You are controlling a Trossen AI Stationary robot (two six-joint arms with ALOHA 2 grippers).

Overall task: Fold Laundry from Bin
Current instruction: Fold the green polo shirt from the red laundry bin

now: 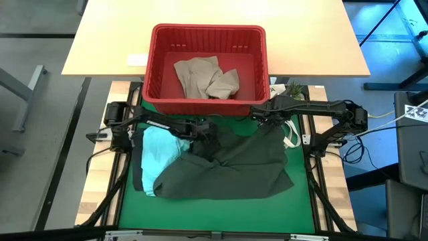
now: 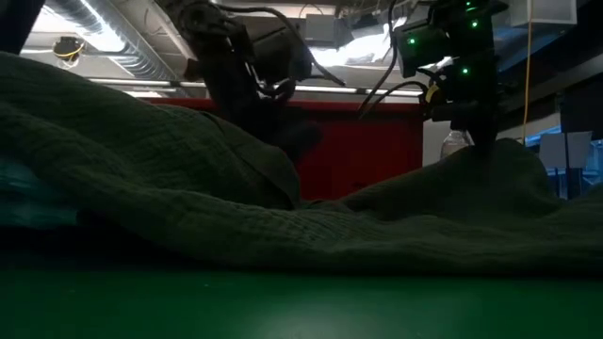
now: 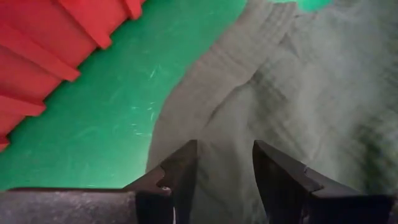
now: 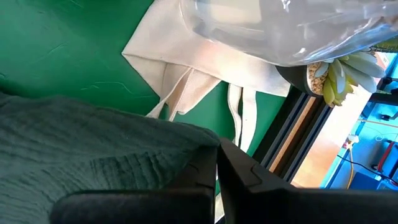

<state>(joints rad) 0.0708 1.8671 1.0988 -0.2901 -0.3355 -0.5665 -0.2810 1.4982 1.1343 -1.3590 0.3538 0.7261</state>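
Observation:
A dark olive garment (image 1: pixel 227 167) lies spread on the green mat (image 1: pixel 200 214), partly over a light teal garment (image 1: pixel 160 150). Two beige garments (image 1: pixel 204 77) lie in the red bin (image 1: pixel 207 28) at the mat's far edge. My left gripper (image 3: pixel 225 163) is open just above the olive garment's far edge, near the bin wall (image 3: pixel 37 68). My right gripper (image 4: pixel 217 158) is shut on the olive garment at its far right. My left gripper has a finger (image 3: pixel 183 165) on either side of a patch of the olive cloth; whether it touches the cloth I cannot tell. My right gripper pinches the olive garment's far right edge (image 4: pixel 196 140) between its two fingers, slanting down from above. The cloth rises to a peak (image 2: pixel 495 151) at the fingers, and the rest lies on the mat.
A white cloth bag with loop handles (image 4: pixel 205 59) lies on the mat's far right, beside the held edge, with clear plastic (image 4: pixel 292 25) above it. Bare green mat lies along the near edge. A wooden table (image 1: pixel 100 47) stands beyond the bin.

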